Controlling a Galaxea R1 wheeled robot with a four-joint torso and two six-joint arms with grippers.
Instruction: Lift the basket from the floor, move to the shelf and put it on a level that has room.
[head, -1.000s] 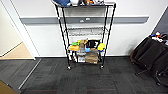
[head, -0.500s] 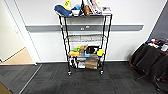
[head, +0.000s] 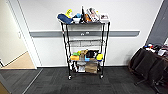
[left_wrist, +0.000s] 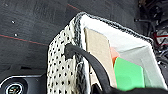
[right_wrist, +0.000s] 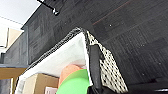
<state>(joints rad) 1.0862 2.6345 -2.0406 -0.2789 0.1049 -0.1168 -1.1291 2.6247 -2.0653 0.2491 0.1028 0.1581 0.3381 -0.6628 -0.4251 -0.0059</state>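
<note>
The basket (left_wrist: 75, 62) is seen close up in both wrist views, raised clear of the floor (left_wrist: 27, 22), whose dark carpet tiles with thin red lines lie below it. A black strap-like handle crosses the white lining at each end of the basket. From this it is judged that the basket is carried between the 2 arms, 1 at each short end, with its long axis running across the robot from left to right. The fingers of neither arm can be made out, but both grippers are nearly closed; it cannot be told exactly what each grips. Inside the basket a tan cardboard piece (left_wrist: 98, 55), a green block (left_wrist: 128, 73) and an orange object (right_wrist: 71, 71) are visible.

In the head view the shelf (head: 85, 47) stands straight ahead against the white wall, well apart from the robot across open carpet. Its top tier is crowded with books and toys, and the 2 lower tiers hold coloured items and a brown box (head: 90, 67). The level (head: 86, 41) second from the top appears bare and is judged to have room. The basket's long axis is judged to lie parallel to the shelf front, so neither arm is nearer to the target.
</note>
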